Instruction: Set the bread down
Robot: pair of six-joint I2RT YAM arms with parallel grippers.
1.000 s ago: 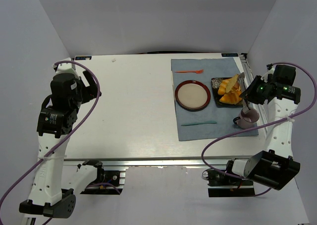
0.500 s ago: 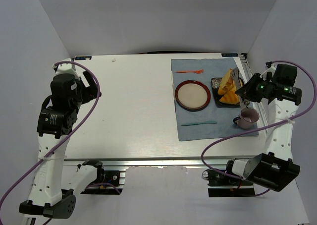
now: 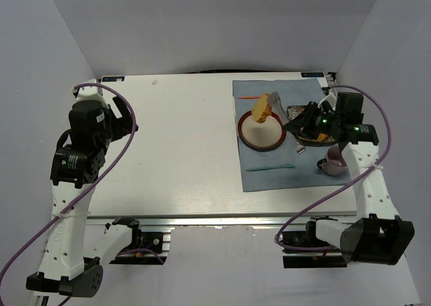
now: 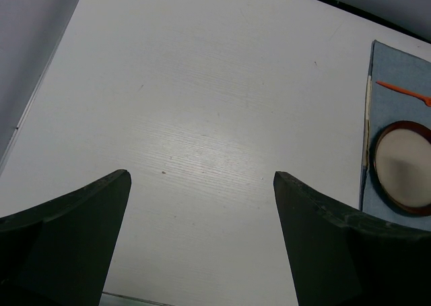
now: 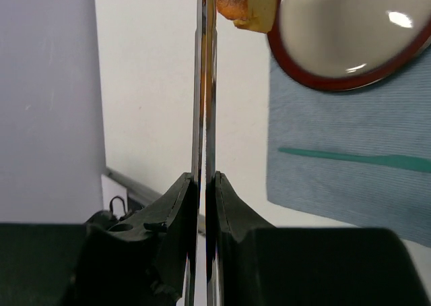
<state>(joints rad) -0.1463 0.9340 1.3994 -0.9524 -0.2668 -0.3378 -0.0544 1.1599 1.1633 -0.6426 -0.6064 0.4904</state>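
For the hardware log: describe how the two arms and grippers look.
White link shells, black joint housings on the left arm and right arm; each trails a purple cable. Green lights glow near the right wrist. The left gripper and right gripper have dark matte fingers.

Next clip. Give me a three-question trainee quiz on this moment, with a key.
1. True or false: the left gripper holds the bread.
2. Fill in: the right gripper is shut on metal ____, which pinch the bread.
3. In the top view, where does the bread show against the plate? A) at its far rim B) at its near rim C) nowhere close.
Key: 1 false, it is open and empty; 2 tongs; 3 A.
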